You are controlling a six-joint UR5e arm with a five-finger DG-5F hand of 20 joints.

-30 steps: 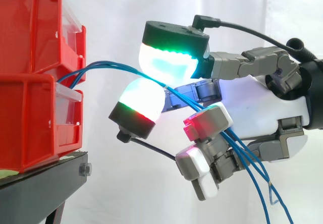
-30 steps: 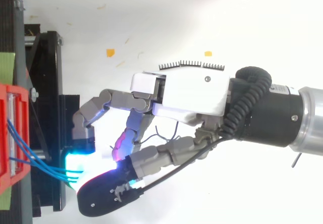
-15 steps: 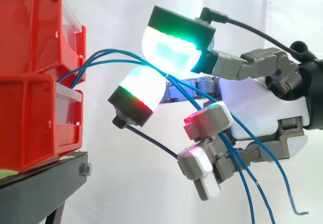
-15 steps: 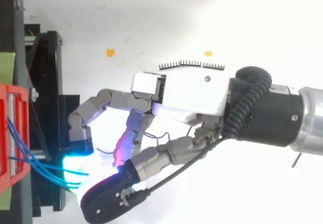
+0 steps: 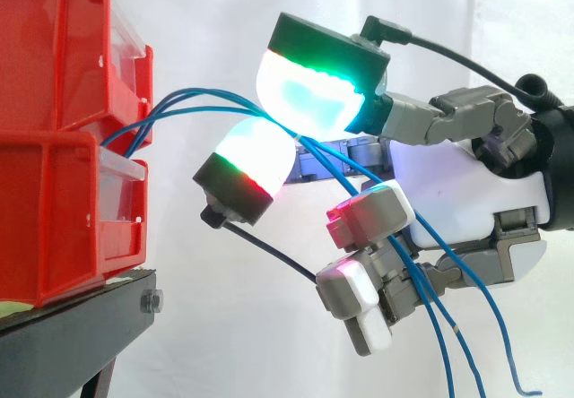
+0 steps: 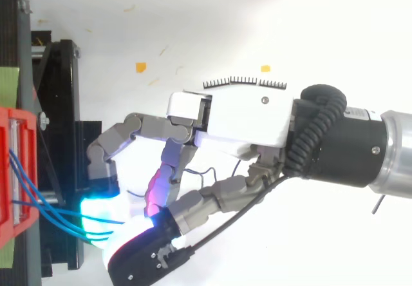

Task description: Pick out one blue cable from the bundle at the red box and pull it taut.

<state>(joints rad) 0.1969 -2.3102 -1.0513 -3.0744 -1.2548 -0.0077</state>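
The blue cables [image 5: 224, 100] leave the gap between the two stacked red bins [image 5: 54, 57] at 9 o'clock in the side view. They rise in a shallow arch toward the middle of the frame and run in between two glowing pads of the hand [image 5: 466, 183], which fills the 3 o'clock side. The fingers [image 5: 309, 93] are curled. The upper green-and-cyan pad and the lower white-and-red one are closed together on the cables, so the hand is grasping them.

The reach and the pinch look done. What is left is most of the task. Several strands seem to pass through the pinch together, not just one. The stretch between bins and pads bows upward, so it looks slack rather than taut. As I read it, one cable has to be singled out and then drawn away toward 3 o'clock until that arch flattens.

Past the pads the strands slope down toward 5 o'clock in front of the palm. Most run off the bottom edge, so their ends are cut off.

- Where the cables are fixed inside the bins is hidden.
- In the top view the cyan glow washes over the pinch.
- The strands under the pads cannot be counted for sure.
- The black stand [image 5: 72, 335] under the bins is cut by the frame's lower left corner.
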